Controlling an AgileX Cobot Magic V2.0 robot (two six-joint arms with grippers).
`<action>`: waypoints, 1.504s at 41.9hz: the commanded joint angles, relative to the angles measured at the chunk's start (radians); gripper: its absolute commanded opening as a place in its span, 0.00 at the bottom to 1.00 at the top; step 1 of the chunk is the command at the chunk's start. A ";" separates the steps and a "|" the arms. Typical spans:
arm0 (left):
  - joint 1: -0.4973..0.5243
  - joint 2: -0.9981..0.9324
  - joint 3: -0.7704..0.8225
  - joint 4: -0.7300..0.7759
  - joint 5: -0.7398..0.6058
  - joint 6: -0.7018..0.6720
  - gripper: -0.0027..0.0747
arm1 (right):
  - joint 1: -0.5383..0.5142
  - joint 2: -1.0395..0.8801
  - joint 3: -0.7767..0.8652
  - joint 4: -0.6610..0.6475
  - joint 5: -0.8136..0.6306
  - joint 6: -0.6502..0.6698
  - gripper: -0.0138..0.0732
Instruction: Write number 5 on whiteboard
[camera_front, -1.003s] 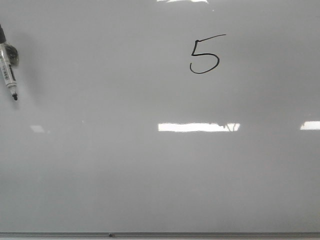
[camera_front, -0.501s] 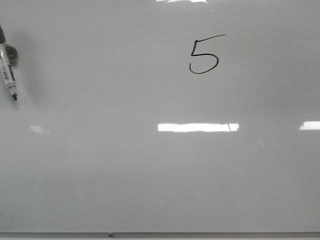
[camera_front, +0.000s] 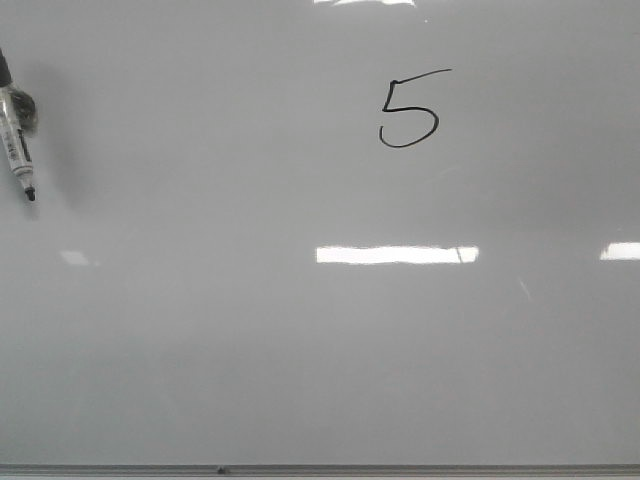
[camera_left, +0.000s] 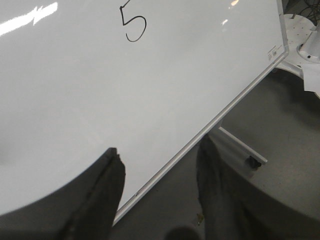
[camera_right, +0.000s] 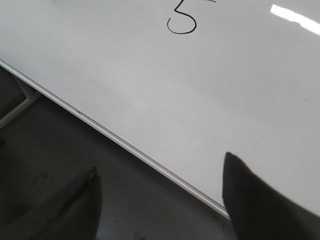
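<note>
The whiteboard (camera_front: 300, 330) fills the front view, with its grey metal edge (camera_front: 320, 468) along the lower side. The number 5 (camera_front: 408, 110) is drawn in black on its upper right part. It also shows in the left wrist view (camera_left: 134, 22) and the right wrist view (camera_right: 184, 20). My left gripper (camera_left: 159, 147) is open and empty, held off the board's lower edge (camera_left: 200, 135). My right gripper (camera_right: 160, 165) is open and empty, also below the board's edge (camera_right: 125, 145). Neither gripper shows in the front view.
A marker (camera_front: 18, 150) hangs at the far left of the front view, black tip down; what holds it is out of view. The board's stand leg with a caster (camera_left: 247, 152) rests on the dark floor. A white base (camera_left: 302, 35) stands beyond the board's corner.
</note>
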 joint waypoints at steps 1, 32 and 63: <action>-0.007 0.001 -0.026 0.007 -0.076 0.003 0.45 | -0.005 0.008 -0.027 0.006 -0.058 -0.003 0.60; -0.007 0.001 -0.026 0.040 -0.076 0.003 0.01 | -0.005 0.008 -0.027 0.006 -0.057 -0.003 0.08; 0.131 -0.064 -0.006 0.040 -0.078 0.003 0.01 | -0.005 0.008 -0.027 0.006 -0.057 -0.003 0.08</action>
